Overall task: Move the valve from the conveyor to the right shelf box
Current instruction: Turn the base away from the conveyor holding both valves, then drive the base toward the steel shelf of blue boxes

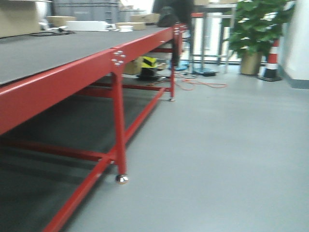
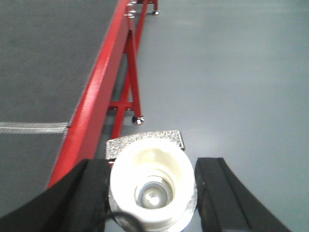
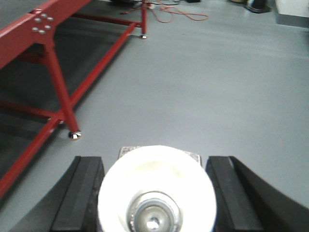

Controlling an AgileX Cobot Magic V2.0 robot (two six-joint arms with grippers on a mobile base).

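In the left wrist view my left gripper (image 2: 150,164) is shut on a white round valve (image 2: 152,181) with a silver metal plate behind it, held between the black fingers (image 2: 217,193). In the right wrist view my right gripper (image 3: 154,162) is shut on a second white valve (image 3: 157,188) of the same kind. The conveyor (image 1: 43,50) is a dark grey belt on a red frame at the left. It also shows in the left wrist view (image 2: 43,72). Both grippers hang beside it, over the grey floor. No shelf box is in view.
The red frame's leg (image 1: 119,140) and cross bars stand at the left. White and tan boxes (image 1: 91,24) lie at the belt's far end. A potted plant (image 1: 256,29), a striped cone (image 1: 272,60) and an orange cable (image 1: 203,84) are at the back right.
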